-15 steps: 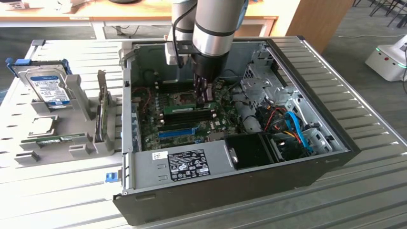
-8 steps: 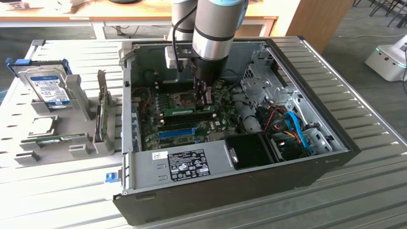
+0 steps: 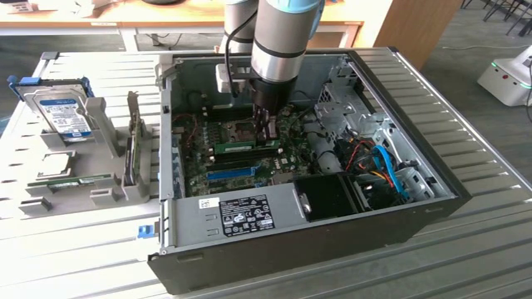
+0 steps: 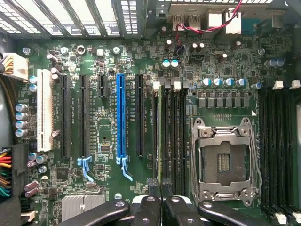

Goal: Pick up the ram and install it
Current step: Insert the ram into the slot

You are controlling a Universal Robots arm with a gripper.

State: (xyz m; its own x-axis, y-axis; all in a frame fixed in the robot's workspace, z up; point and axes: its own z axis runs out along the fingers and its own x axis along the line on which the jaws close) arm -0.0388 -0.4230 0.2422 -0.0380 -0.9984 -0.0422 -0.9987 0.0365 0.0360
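No text can be read with certainty.
- Sticker [image 3: 243,215] on grey metal box: black, white print and marks, too small to read.
- Drive label [image 3: 66,117]: blue and white, unreadable.
- Board silkscreen [image 4: 130,118] beside slots: white lettering, unresolved.
- Ram [image 3: 243,147]: nothing readable.

Slatted table [image 3: 465,249]: open computer case [image 3: 275,261] and grey parts rack [image 3: 99,190] resting side by side.

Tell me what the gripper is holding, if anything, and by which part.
The gripper is shut on the ram, pinching its upper long edge near one end, with the stick standing on edge at the memory slots.
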